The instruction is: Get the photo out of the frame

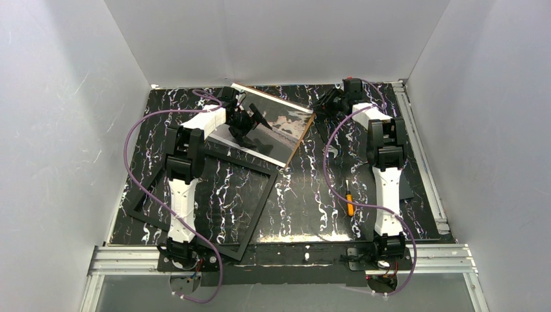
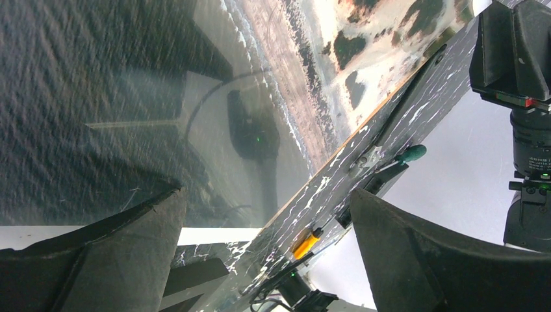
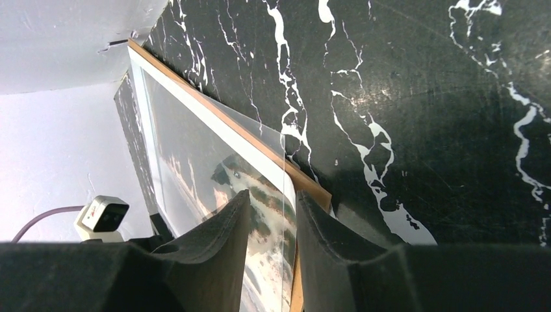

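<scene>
Top view: the photo [image 1: 289,130] lies face up at the far middle of the table [image 1: 305,208], clear of the frame [image 1: 260,214], which lies flat at near left. The left gripper [image 1: 252,120] hangs over the photo, and the right gripper [image 1: 320,104] is at the photo's right corner.

Left wrist: the jaws are spread wide above the glossy water.

Right wrist: the fingers [image 3: 214,240] stand close together astride the photo's brown-backed edge. I cannot tell whether they pinch it.
</scene>
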